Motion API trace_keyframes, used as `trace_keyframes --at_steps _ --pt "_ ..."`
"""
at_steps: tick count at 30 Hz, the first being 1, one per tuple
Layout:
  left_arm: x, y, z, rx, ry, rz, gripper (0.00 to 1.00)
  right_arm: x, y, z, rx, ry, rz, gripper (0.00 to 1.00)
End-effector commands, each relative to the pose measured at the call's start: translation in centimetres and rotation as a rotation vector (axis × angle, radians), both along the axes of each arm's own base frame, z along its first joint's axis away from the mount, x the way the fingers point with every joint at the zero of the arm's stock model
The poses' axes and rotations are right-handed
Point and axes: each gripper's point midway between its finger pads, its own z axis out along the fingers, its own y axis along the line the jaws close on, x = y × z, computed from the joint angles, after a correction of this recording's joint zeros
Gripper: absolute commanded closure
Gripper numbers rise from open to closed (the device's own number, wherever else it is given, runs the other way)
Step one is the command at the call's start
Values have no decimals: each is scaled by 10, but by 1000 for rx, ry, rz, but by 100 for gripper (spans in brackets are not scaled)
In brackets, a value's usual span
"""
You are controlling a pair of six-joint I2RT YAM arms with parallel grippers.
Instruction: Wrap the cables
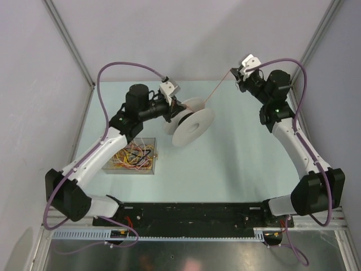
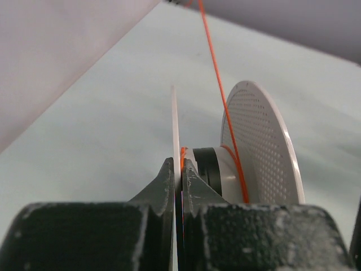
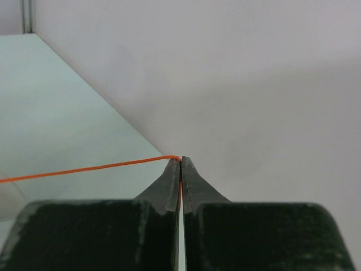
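Right hand (image 3: 181, 160) pinches thin, taut orange cable (image 3: 84, 169).

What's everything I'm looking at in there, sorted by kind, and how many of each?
2 grippers: left gripper, right gripper
1 white perforated spool
1 orange wire, stretched from spool to right gripper
1 clear box
tangled wires in the box: too knotted to count
Total: 5, plus the tangle

Jaws clamped on spool flange (image 2: 175, 121), orange cable (image 2: 219, 84) — taut
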Motion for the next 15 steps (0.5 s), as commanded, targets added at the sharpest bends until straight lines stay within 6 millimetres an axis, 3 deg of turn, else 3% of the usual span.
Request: trace_keyframes --at_steps 1,8,15 --pt "-47 -6 58 -125 -62 -200 100 20 -42 35 81 -71 -65 100" --pt "-60 3 118 -291 -21 -226 100 42 -72 -21 98 122 -94 100" --pt "-40 23 173 -476 -10 -173 100 28 -59 -98 111 378 -3 100"
